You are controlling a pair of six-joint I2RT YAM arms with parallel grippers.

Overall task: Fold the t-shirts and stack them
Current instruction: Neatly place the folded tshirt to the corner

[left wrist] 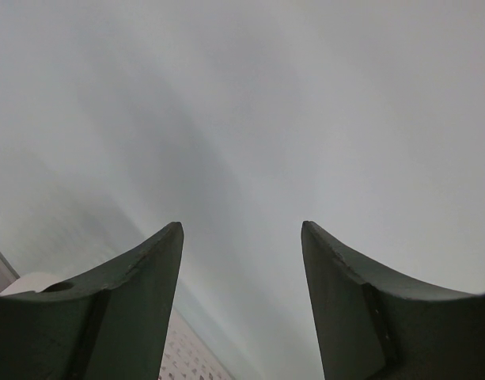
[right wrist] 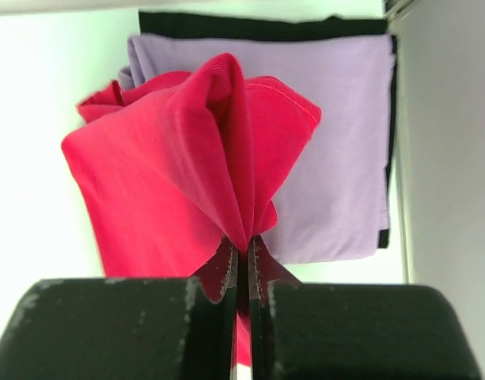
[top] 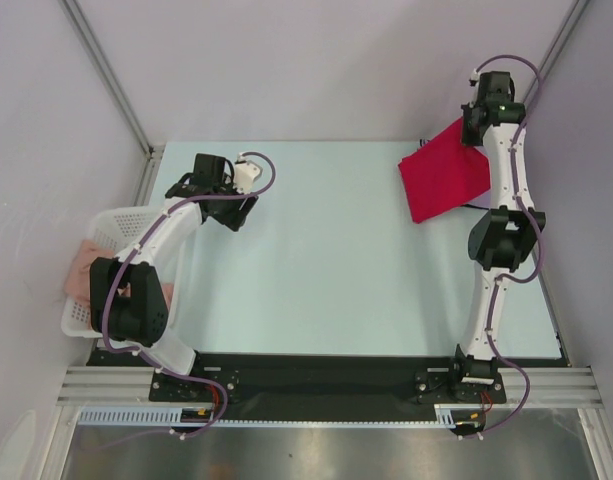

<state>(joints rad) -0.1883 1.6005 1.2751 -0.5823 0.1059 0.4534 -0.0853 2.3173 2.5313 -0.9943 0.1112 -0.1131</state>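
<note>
At the near edge of the bench (top: 316,250) the two arms are bolted side by side. A little farther, at the left edge, stands a white mesh basket (top: 121,215) with some pink cloth (top: 81,270) in it. The left arm bends over this basket. The left gripper (left wrist: 240,237) is above the bench just past the basket, with its jaws wide apart and nothing between them (its own camera sees only a grey blurred surface).

The right arm reaches along the right edge to the far right corner. There the right gripper (right wrist: 240,257) has its jaws pressed together on a pinch of the red t-shirt (right wrist: 171,182). The cloth fans out from the pinch in deep folds. From above, most of the shirt spreads out in that corner, with one corner drawn up toward the gripper.

Beyond the red cloth lies the lavender t-shirt (right wrist: 345,158), folded square and flat, against the right edge. The red shirt covers its left part, and I cannot tell if they touch. Under the lavender one, a black cloth (right wrist: 258,26) shows at the rim.
</note>
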